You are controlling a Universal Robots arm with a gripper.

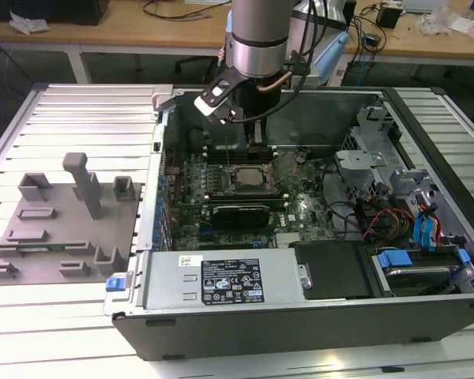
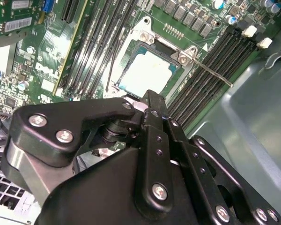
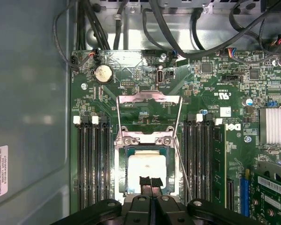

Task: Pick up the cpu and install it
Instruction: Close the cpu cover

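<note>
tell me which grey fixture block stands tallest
The slim post with the wider cap, between the open-topped bracket and the small block, both far lower.

The arm (image 1: pixel 257 16) comes down from the top of the exterior view, and its last silver-grey wrist section (image 1: pixel 257 57) stands close to upright. Below it the black tool (image 3: pixel 150 182) points straight down. In both wrist views its two fingers (image 3: pixel 144 181) are drawn together, the dark pads meeting along a thin seam with nothing gripped between them. The black linkage bars (image 2: pixel 152 154) behind the fingers fold inward toward the centre line, bolted at their joints.
</note>
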